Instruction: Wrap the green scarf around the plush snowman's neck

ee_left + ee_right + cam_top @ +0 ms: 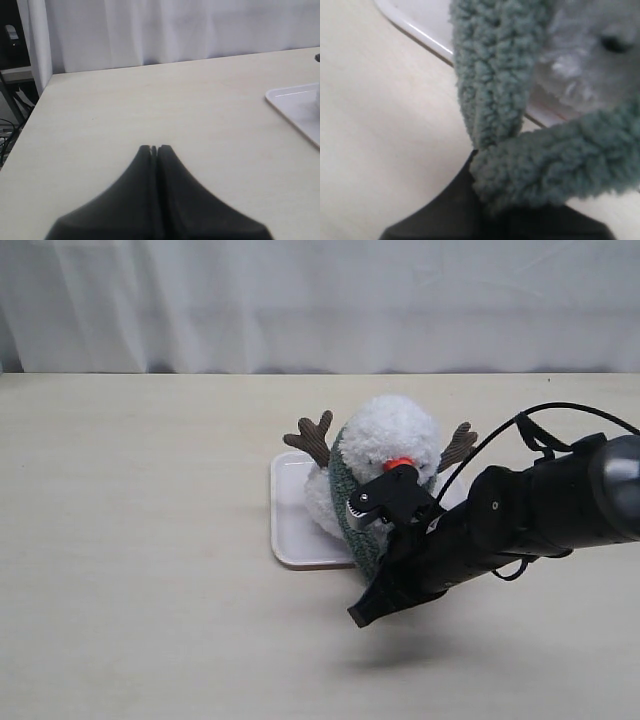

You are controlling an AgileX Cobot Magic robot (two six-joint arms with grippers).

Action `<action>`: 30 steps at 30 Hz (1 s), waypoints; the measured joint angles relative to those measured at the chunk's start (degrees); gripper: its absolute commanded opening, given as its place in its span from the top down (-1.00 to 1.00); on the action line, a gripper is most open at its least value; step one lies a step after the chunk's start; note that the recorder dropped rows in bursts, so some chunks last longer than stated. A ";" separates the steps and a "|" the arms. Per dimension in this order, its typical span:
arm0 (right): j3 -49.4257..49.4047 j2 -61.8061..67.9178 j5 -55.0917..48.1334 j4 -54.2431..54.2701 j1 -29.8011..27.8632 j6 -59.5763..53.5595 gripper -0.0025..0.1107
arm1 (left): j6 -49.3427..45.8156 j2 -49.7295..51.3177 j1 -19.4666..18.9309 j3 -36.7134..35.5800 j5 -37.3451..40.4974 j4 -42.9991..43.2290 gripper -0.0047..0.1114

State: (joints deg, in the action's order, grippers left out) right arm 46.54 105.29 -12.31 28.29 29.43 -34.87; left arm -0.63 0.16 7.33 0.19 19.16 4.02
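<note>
The plush snowman [390, 432] sits on a white tray [290, 530], twig arms spread. The green scarf [348, 505] runs down its left side from the neck to the tray's front edge. My right arm reaches across in front of the toy and hides its lower body. My right gripper [487, 200] is shut on a folded bunch of the scarf [490, 75], close to the snowman [575, 65]. My left gripper [154, 147] is shut and holds nothing, hovering over bare table, and is outside the exterior view.
The tray's corner [295, 100] shows to one side of my left gripper. The tray rim [415, 25] lies just beyond the held scarf. A white curtain hangs behind the table's far edge. Beige tabletop stretches to the left and front.
</note>
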 measured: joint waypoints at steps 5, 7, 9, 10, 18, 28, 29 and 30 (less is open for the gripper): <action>0.00 0.48 0.04 0.00 0.00 0.00 0.89 | 0.00 0.00 0.00 0.00 0.00 0.00 0.92; 0.00 0.89 0.14 0.00 0.00 0.45 0.89 | 0.00 0.00 0.00 0.00 0.00 0.00 0.92; 0.00 1.10 0.14 0.00 0.00 0.73 0.89 | 0.00 0.00 0.00 0.00 0.00 0.00 0.92; 0.00 1.04 0.18 0.00 0.00 0.87 0.89 | 0.00 0.00 0.00 0.00 0.00 0.00 0.92; 0.00 1.04 0.27 0.00 0.00 0.99 0.89 | 0.00 0.00 0.00 0.00 0.00 0.00 0.92; -1.18 1.04 1.80 0.00 0.00 1.09 0.89 | 0.00 0.00 0.00 0.00 0.00 0.00 0.92; -1.18 1.04 1.92 0.00 0.00 1.09 0.89 | 0.00 0.00 0.00 0.00 0.00 0.00 0.92; -1.18 1.04 2.02 0.00 0.00 1.09 0.89 | 0.00 0.00 0.00 0.00 0.00 0.00 0.92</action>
State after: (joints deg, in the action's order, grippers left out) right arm 45.35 106.33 -10.29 28.29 29.43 -33.78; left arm -0.63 0.16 7.33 0.19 19.16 4.02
